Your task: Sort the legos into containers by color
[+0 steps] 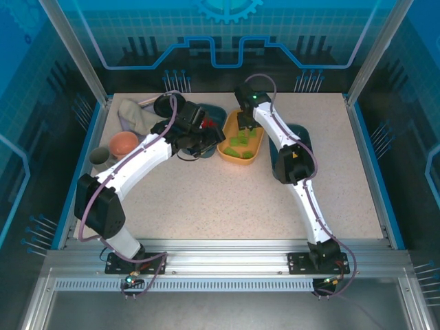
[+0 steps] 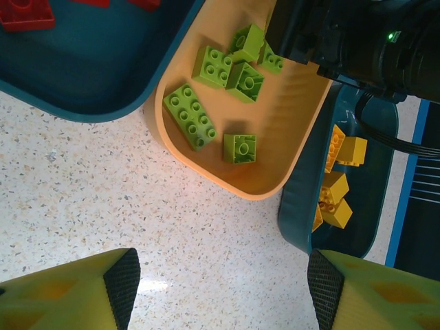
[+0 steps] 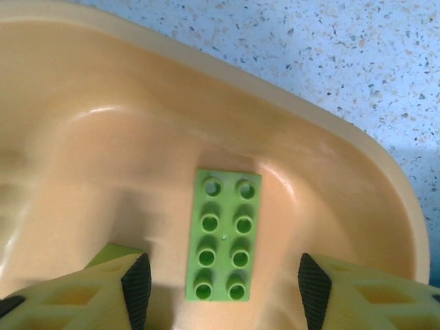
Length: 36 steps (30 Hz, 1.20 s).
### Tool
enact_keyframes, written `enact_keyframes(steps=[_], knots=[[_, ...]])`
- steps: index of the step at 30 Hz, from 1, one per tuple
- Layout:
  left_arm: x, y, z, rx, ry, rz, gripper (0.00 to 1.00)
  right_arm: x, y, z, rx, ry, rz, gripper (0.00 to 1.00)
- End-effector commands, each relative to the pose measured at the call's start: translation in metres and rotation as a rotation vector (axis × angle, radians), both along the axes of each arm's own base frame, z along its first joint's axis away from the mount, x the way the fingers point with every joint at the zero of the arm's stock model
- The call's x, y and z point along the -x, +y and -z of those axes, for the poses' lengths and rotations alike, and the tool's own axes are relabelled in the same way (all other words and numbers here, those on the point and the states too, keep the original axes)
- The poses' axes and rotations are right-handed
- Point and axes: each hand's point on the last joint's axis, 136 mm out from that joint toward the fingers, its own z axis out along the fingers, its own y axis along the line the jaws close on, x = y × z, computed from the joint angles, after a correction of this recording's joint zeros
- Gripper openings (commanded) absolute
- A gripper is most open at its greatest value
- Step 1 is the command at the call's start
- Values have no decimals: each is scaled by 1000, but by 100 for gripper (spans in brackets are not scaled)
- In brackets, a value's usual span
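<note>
The right gripper (image 3: 223,282) is hanging inside the yellow-orange tub (image 3: 103,82) with its fingers spread, and an oblong green brick (image 3: 223,237) is lying loose between them. The left gripper (image 2: 223,285) is hovering, spread and empty, over the left teal tub's right edge. Its camera is catching more green bricks (image 2: 191,115), red bricks (image 2: 24,14) in the left teal tub (image 2: 103,75), and yellow bricks (image 2: 337,199) in the right teal tub (image 2: 364,234). A pink bowl (image 1: 124,143) and a cloth (image 1: 134,113) are crowding the table's left edge, while its near half is lying open.
</note>
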Motion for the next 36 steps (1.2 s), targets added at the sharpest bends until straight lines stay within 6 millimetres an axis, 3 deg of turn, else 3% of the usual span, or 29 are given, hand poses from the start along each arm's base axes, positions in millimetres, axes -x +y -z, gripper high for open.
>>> enact_keyframes(steps=[1,5,9,10,11,12,13,18,22,24,26,29,32,34,36], knots=[[-1,3,-24,-4,-46,17,69,2,3,-57,-64,-75,4,64],[7,20,-45,-39,-84,-18,69,18,5,-112,-106,-144,-3,62],[22,43,-58,-93,-98,-40,72,50,-6,-166,-158,-243,-5,62],[27,50,-59,-103,-97,-48,75,63,-10,-169,-168,-253,-10,62],[34,57,-57,-109,-91,-53,96,77,-14,-178,-189,-280,-21,65],[39,61,-57,-103,-95,-51,99,88,-16,-183,-211,-309,-30,70],[45,63,-57,-87,-110,-33,99,103,-20,-187,-232,-336,-42,97],[68,83,-42,-179,-138,35,99,177,-63,-174,-252,-389,20,100],[73,134,-19,-421,-142,-92,99,212,-123,-145,-67,-314,221,100],[68,165,-10,-572,-183,-198,99,213,-139,-126,-86,-332,210,100],[57,182,-1,-706,-286,-202,99,212,-158,-110,-141,-390,210,100],[45,199,28,-889,-341,-113,99,210,-187,-83,-9,-493,194,100],[40,217,71,-847,-266,-116,99,206,-194,-57,40,-459,148,100],[32,216,81,-785,-286,-88,99,199,-194,-46,60,-445,126,100],[18,216,79,-790,-345,-66,99,190,-189,-40,40,-501,99,100]])
